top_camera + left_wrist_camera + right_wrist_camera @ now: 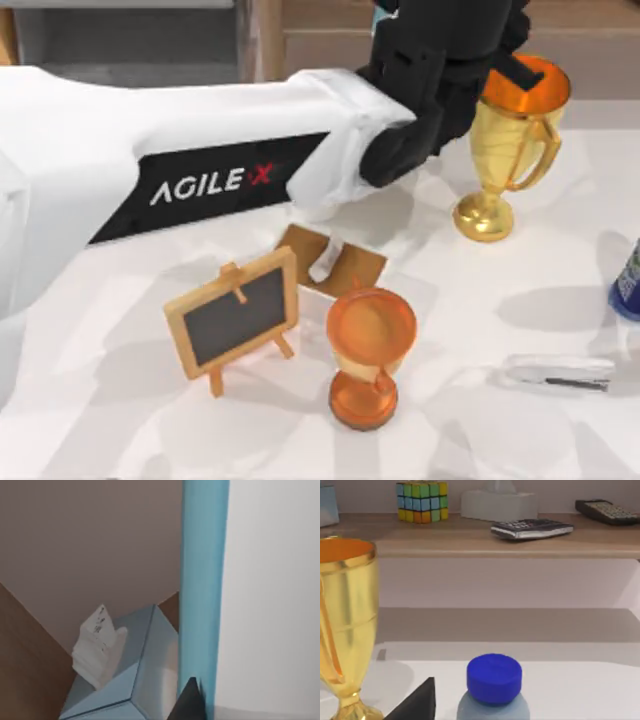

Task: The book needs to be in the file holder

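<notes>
Left gripper (400,20) at far table edge, jaws clamped on book (202,580); right jaws' state unclear

Easel (233,320) stands left of the small trophy (370,355); board (333,262) lies behind both; large trophy (511,140) stands far right; bottle (629,283) at the right edge; file holder (130,40) at the far left, shelf (590,45) to its right.

Bright, even light from above; soft grey shadows spread across the white table (520,270).
</notes>
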You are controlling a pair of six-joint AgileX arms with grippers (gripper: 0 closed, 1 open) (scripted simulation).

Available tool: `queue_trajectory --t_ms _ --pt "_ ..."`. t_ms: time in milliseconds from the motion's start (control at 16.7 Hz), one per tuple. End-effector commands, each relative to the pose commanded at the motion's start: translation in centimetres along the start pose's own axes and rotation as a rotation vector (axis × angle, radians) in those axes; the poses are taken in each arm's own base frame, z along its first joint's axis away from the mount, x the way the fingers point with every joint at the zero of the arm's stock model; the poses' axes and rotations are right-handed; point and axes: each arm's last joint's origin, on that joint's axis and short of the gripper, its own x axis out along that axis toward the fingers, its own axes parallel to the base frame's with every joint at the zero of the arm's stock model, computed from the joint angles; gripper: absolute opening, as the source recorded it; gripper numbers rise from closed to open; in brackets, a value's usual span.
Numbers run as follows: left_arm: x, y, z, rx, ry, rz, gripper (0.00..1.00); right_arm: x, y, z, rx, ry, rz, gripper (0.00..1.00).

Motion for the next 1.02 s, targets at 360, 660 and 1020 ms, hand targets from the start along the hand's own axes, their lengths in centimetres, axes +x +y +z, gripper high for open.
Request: queue_trajectory --t_ms 360,660,1020 --pt "-7.1 4.9 -5.3 0.324 0.026 -0.099 0.00 0.0 0.0 0.0 0.000 0.000 0.000 1.00" --pt "-9.8 9.8 -12.2 0.571 0.109 -0.075 0.00 0.0 0.0 0.0 0.000 0.000 0.000 1.00" --pt "-9.6 14.3 -19.7 0.815 0.258 -0.046 0.00 0.0 0.0 0.0 0.000 0.000 0.000 1.00"
